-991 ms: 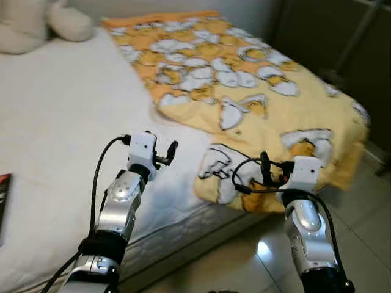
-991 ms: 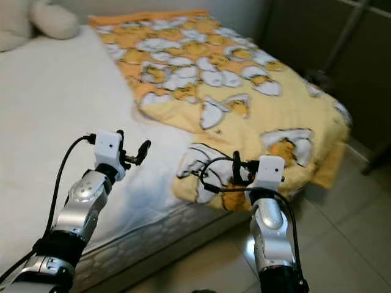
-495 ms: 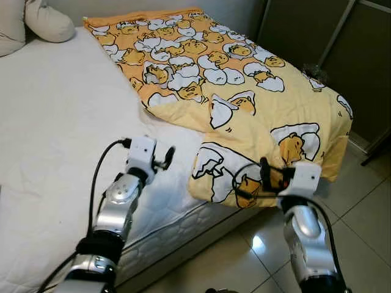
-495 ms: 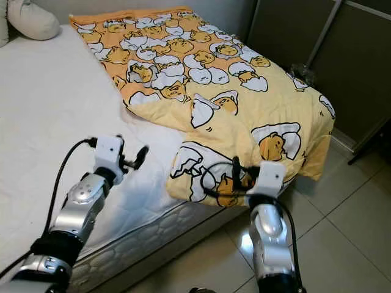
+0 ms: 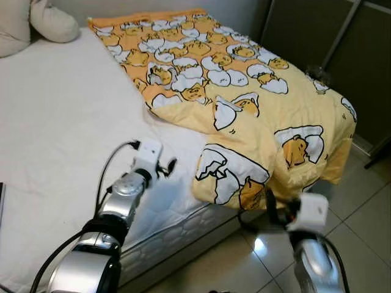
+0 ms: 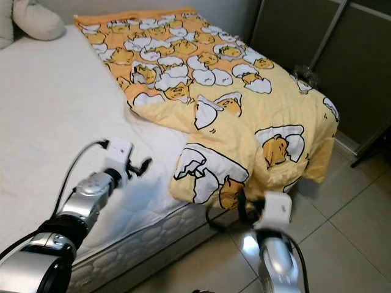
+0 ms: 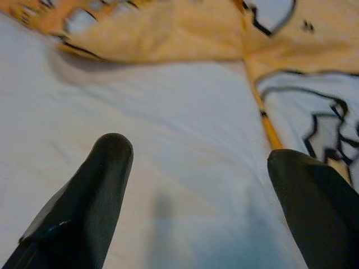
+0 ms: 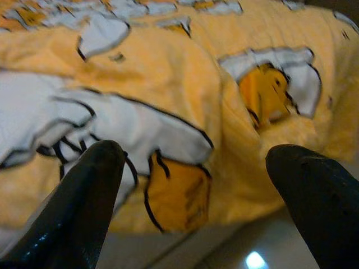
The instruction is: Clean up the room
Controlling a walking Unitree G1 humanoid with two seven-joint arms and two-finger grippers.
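A yellow blanket printed with egg cartoons covers the right half of the bed, its front corner folded over the mattress edge. My left gripper hovers open just above the white sheet, left of that corner. In the left wrist view its fingers stand wide apart over bare sheet, with the blanket's edge ahead. My right gripper is in front of the bed's near edge, above the height of the hanging corner. It is open and empty, and the blanket lies before it in the right wrist view.
A cream pillow or plush lies at the bed's head. Dark cabinet doors stand to the right of the bed. Glossy floor tiles run along the bed's near side. A dark flat object lies at the bed's left edge.
My right gripper has dropped from beside the blanket's corner to a little lower and nearer me. The left arm has sunk slightly. The head view has shifted a little.
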